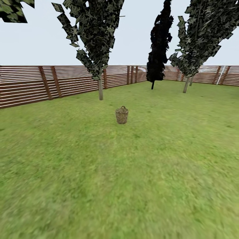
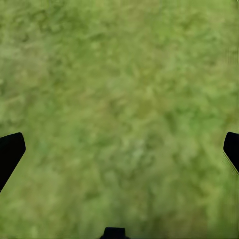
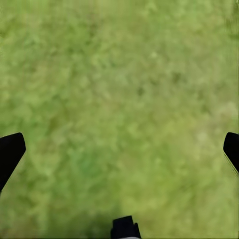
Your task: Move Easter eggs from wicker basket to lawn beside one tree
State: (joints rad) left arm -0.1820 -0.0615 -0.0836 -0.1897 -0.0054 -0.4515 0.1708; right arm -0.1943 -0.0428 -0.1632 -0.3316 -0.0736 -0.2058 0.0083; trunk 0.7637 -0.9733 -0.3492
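Grass of the lawn (image 1: 119, 199) fills the lower frame; the wicker basket (image 1: 121, 115) stands upright mid-frame, well ahead, favouring neither arm. Left claw (image 2: 119, 149) and right claw (image 3: 119, 149) both gape, empty.

left claw (image 2: 119, 149): fingers (image 2: 10, 152) spread wide apart | beneath: blurry green lawn (image 2: 119, 84)

Left claw (image 2: 119, 149) and right claw (image 3: 119, 149) spread wide, empty
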